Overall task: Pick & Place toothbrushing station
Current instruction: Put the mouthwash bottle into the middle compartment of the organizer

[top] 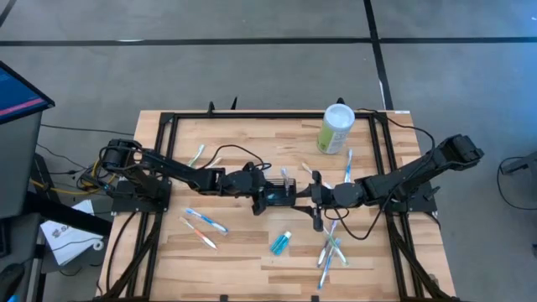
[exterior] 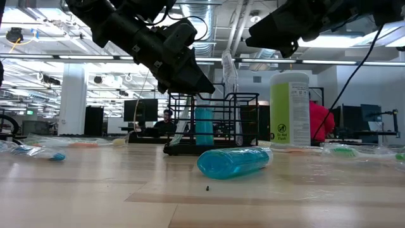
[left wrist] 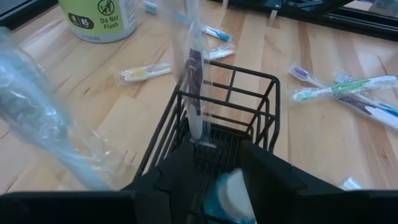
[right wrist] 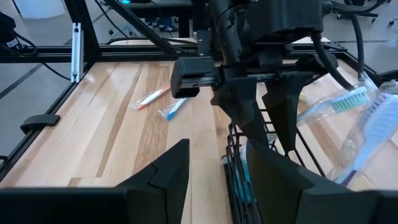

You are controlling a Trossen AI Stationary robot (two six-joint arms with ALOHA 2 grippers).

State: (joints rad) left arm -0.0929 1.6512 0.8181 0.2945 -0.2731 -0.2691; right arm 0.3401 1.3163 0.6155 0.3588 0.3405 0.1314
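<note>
So the wire-mesh caddy (top: pixel 277 196) sits mid-table holding a wrapped toothbrush (left wrist: pixel 194 74) and a blue tube, left gripper (top: pixel 262 198) and right gripper (top: pixel 317 200) flank it, jaws apart, loose toothbrushes (top: pixel 332 249) left.

Overall light: bright, even, indoor, falling from above me.
Source: ceiling strip lights (exterior: pixel 354 42) glow white behind my arms in the low view.
Backlight: against that glow my arms read as near-black shapes in the low view.
Shadows: soft and faint on the wooden table (top: pixel 252 252); no hard edges.
Glare: pale sheen on the tabletop in the low view; clear wrapper (left wrist: pixel 43 124) in my left wrist view catches white highlights.
Blur: that wrapper is smeared and out of focus close to the lens; the wrapped toothbrush (left wrist: pixel 194 74) standing in the caddy is soft too.
Foreground: my own dark fingers (right wrist: pixel 168 174) are soft-edged at the frame's bottom.
Background: the room beyond the table is slightly hazy.
</note>
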